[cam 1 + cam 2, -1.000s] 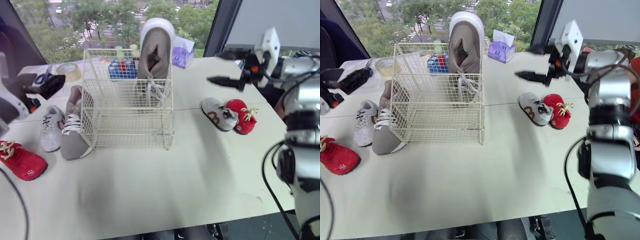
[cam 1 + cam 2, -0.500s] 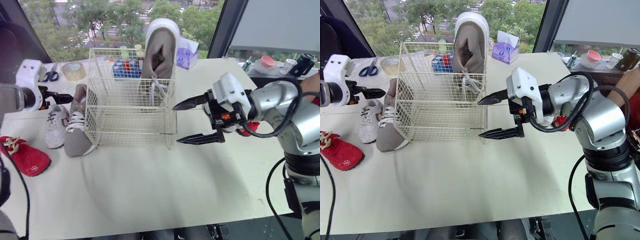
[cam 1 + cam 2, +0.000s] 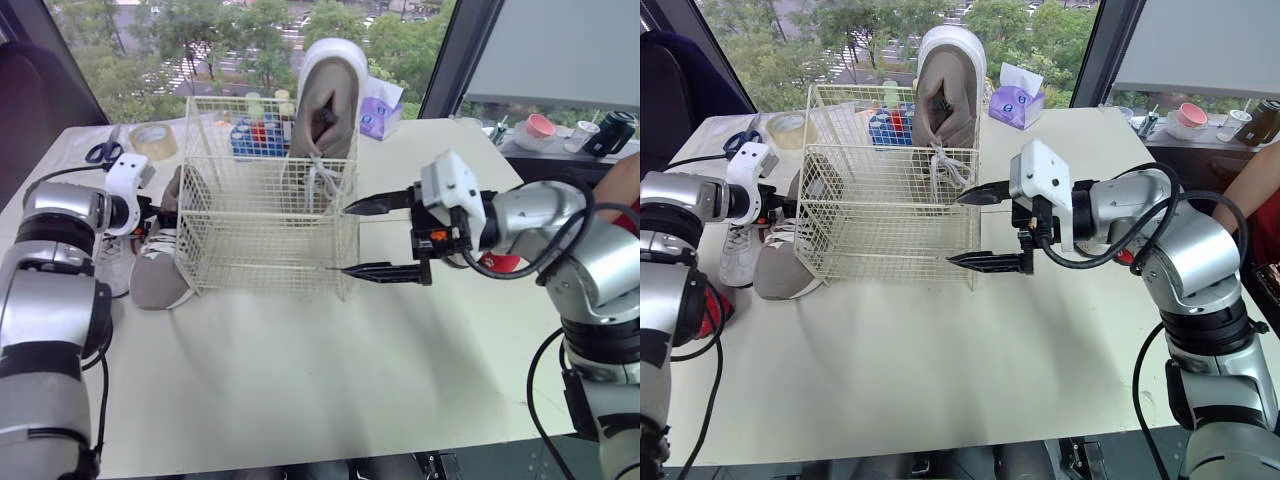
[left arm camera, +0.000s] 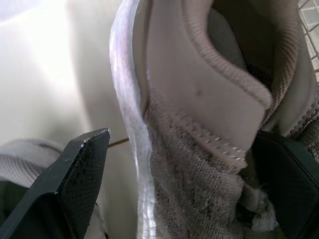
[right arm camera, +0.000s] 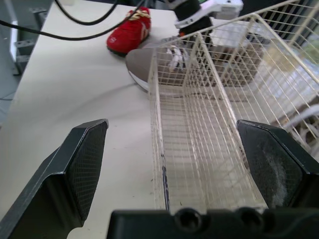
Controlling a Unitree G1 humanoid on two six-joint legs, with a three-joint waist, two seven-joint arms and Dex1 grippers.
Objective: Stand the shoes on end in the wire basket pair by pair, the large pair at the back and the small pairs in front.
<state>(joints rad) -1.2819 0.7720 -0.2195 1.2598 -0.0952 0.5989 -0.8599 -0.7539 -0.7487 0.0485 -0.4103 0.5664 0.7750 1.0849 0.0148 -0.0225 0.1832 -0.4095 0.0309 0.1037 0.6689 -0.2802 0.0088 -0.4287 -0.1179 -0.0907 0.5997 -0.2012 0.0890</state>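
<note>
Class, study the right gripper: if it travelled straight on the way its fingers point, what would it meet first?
Most likely the wire basket: the open right gripper points at its end wall, one corner lying between the fingers. How close is unclear.

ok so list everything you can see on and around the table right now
wire basket: 1, cream, middle of the table
standing large shoe: 1, taupe, on end in the basket, back right end
lying large shoe: 1, taupe, on the table left of the basket
white-grey small shoe: 1, beside the lying large shoe
left red shoe: 1, far left
right red shoe: 1, partly hidden behind the right arm
tissue box: 1, purple, behind the basket
tape roll: 1, back left
scissors: 1, blue handles, back left
left gripper: jaws open around the lying large shoe's heel collar
right gripper: jaws open at the basket's right end
</note>
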